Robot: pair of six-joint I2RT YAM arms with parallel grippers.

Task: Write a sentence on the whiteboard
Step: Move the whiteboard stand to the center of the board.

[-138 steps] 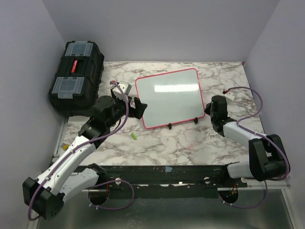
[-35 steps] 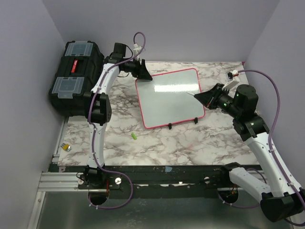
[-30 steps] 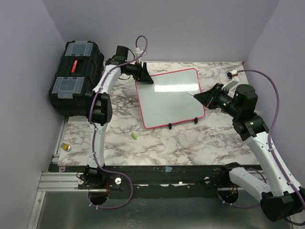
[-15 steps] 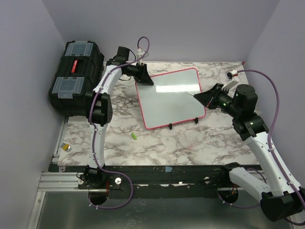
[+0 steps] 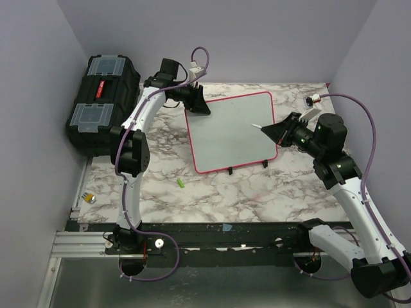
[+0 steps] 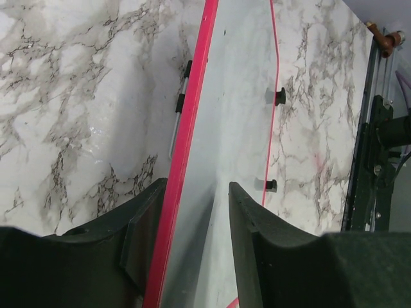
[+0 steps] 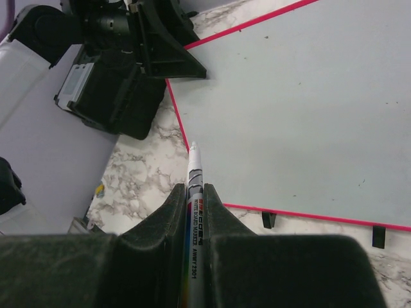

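Whiteboard [image 5: 231, 131] now tilts, left tool [image 5: 200, 106] pinching its far corner; right tool [image 5: 275, 131], gripping marker [image 7: 194, 179], should press lightly.

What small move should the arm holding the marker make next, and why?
Probably lower the marker tip onto the whiteboard to start the first letter. The whiteboard is blank, the left gripper clamps its far left edge, and the right gripper holds the marker above it, tip pointing at it.
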